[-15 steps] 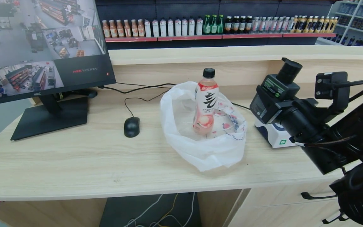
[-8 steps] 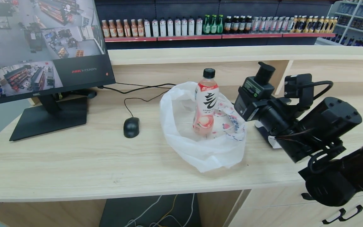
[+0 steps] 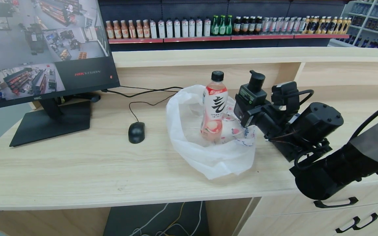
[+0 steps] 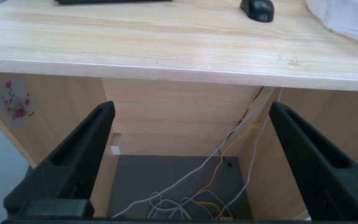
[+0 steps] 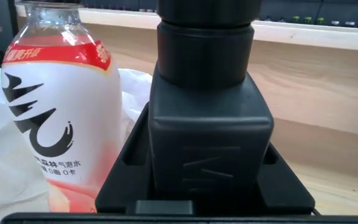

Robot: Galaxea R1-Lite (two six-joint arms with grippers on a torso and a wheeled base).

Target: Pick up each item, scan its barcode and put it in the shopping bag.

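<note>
A pink and white drink bottle (image 3: 213,108) with a black cap stands upright inside the open white shopping bag (image 3: 208,154) at the middle of the counter. My right gripper (image 3: 258,113) is shut on a black bottle, held just to the right of the drink bottle at label height. In the right wrist view the black bottle sits between the jaws with the drink bottle (image 5: 55,124) close beside it. My left gripper (image 4: 191,155) is open and hangs low in front of the counter's front edge (image 4: 166,65).
A monitor (image 3: 38,49) on a black stand is at the back left, with a black mouse (image 3: 136,131) and cables near it. A raised wooden ledge (image 3: 241,54) runs behind the bag. Drawers (image 3: 336,205) sit under the counter at the right.
My right arm has carried the black bottle leftward from the right side of the counter to right beside the drink bottle, now covering the white cradle. The drink bottle and bag have not moved.
</note>
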